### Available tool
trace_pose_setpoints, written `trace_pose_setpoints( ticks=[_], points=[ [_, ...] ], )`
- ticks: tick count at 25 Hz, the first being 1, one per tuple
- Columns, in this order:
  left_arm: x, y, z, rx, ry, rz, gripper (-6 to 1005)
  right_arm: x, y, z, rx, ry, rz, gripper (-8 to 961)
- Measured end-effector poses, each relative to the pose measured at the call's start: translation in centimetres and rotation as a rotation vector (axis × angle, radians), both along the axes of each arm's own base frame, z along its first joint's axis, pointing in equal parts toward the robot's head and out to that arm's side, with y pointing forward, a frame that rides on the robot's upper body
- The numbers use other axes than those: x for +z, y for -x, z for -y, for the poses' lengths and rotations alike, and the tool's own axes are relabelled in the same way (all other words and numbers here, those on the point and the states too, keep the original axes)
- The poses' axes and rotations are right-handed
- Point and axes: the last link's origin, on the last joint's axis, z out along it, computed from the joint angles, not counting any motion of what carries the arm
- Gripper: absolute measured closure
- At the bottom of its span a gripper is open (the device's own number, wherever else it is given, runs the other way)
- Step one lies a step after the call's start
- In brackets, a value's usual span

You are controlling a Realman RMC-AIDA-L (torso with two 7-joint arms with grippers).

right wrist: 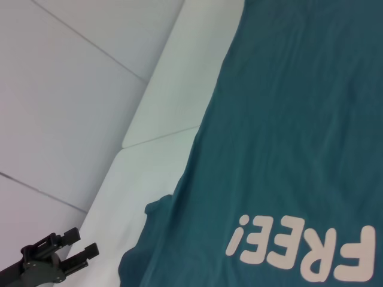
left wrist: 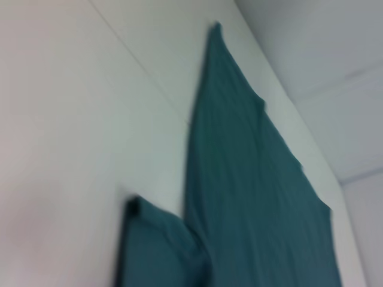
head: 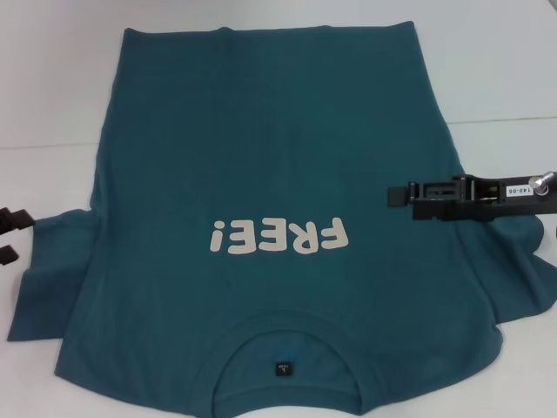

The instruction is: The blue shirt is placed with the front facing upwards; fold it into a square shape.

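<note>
Currently the shirt (head: 261, 174) is spread flat; left gripper (head: 10, 233) parted at left edge, right gripper open.

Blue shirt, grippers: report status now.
Blue shirt flat, print up, unfolded. Left gripper open beside the left sleeve, off the cloth. Right gripper over the shirt's right side, holding nothing. Nothing in the way.

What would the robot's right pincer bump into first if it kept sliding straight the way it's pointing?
Probably nothing at first: the right pincer points leftward above the dark teal-blue cotton T-shirt, over its body. Height is unclear; if low, it would brush the fabric.
</note>
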Motion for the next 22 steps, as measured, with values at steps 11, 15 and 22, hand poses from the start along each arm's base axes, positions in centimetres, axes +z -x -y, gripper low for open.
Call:
trace_pose_setpoints(
  ticks=[11, 15, 22],
  points=[
    [-0.8, 1.5, -0.9, 0.058, 0.029, -0.168, 300, 0.4, -0.2, -0.2, -0.006, -0.012, 0.011, 36],
    [-1.4, 1.7, -1.1, 0.069, 0.047, -0.188, 302, 0.4, -0.3, -0.2, -0.009, -0.015, 0.012, 36],
    [-1.8, 1.9, -1.2, 0.078, 0.053, -0.192, 308, 0.4, -0.4, -0.2, -0.013, -0.016, 0.013, 36]
  ],
)
